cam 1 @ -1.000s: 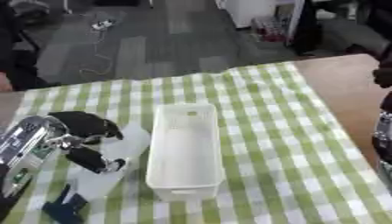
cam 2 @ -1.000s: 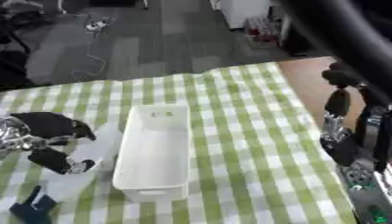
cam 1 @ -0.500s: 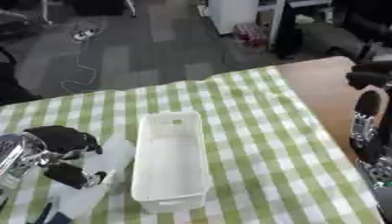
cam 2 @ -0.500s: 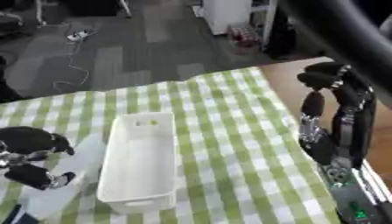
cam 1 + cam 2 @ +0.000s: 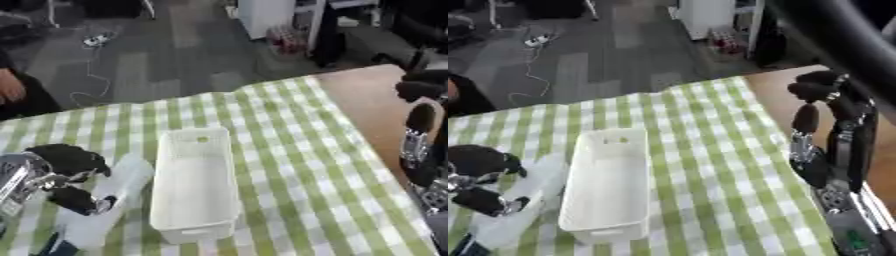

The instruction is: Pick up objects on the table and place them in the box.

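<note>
My left robot hand (image 5: pixel 66 172) is open above a pale, translucent bottle-like object (image 5: pixel 109 197) that lies tilted on the green-checked tabletop (image 5: pixel 289 150). The white box (image 5: pixel 194 180) stands just to the right of that robot hand, close beside the object, and I can see nothing inside it. Something small and dark blue (image 5: pixel 54 246) lies just below the robot hand. My right robot hand (image 5: pixel 824 135) is raised well off to the right, fingers bent and holding nothing.
</note>
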Robot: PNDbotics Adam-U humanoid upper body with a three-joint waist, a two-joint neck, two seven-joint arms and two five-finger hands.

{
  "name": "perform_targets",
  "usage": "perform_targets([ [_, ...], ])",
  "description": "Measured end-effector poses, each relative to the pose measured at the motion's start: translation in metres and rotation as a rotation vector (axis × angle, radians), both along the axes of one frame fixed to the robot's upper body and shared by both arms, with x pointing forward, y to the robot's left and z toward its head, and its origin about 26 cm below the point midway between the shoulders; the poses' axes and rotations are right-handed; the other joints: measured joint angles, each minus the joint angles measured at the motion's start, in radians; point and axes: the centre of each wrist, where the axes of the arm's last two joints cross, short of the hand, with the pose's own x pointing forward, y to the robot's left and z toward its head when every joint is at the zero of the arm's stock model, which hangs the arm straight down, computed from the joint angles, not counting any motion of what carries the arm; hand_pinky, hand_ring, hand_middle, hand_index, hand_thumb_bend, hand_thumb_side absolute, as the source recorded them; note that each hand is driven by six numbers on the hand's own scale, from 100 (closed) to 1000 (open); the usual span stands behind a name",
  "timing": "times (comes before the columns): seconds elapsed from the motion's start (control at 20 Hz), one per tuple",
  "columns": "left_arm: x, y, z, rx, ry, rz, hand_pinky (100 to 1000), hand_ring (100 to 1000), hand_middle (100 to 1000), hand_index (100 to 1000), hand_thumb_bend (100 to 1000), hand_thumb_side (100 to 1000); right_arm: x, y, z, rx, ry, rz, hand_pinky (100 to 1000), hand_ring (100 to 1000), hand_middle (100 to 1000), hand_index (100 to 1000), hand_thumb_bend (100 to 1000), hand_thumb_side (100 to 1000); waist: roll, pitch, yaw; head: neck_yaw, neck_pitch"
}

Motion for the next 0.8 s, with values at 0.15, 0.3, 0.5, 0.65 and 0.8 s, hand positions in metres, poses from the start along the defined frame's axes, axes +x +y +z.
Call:
perform_targets([
  [0.15, 0.0006, 0.0009, -0.0013, 0.008, 0.001, 0.005, 639, 823, 851, 922, 153, 1000, 0.0000, -0.0005, 0.0002, 0.000, -0.001, -0.002, 322, 416, 564, 624, 100, 936, 0.000, 0.000, 0.000, 0.000, 0.000],
  [0.3, 0.0019, 0.0025, -0.0027, 0.015, 0.004, 0.013, 640, 824, 853, 925, 153, 1000, 0.0000, -0.0009, 0.0004, 0.000, -0.001, -0.004, 322, 417, 565, 624, 100, 936, 0.000, 0.000, 0.000, 0.000, 0.000],
  [0.5, 0.0028, 0.0036, -0.0035, 0.017, 0.004, 0.009, 649, 829, 858, 932, 213, 1000, -0.0001, -0.0010, 0.0005, 0.000, -0.001, -0.004, 323, 417, 566, 625, 100, 936, 0.000, 0.000, 0.003, 0.000, 0.000],
  [0.65, 0.0024, 0.0029, -0.0030, 0.018, -0.003, -0.003, 665, 839, 866, 943, 298, 1000, -0.0001, -0.0010, 0.0004, 0.000, -0.001, -0.004, 323, 417, 566, 625, 100, 936, 0.000, 0.000, 0.003, 0.000, 0.000],
  [0.8, 0.0018, 0.0014, -0.0033, 0.026, -0.008, -0.014, 674, 846, 872, 951, 328, 1000, -0.0001, -0.0010, 0.0004, 0.000, -0.001, -0.005, 324, 418, 566, 625, 100, 936, 0.000, 0.000, 0.003, 0.000, 0.000],
])
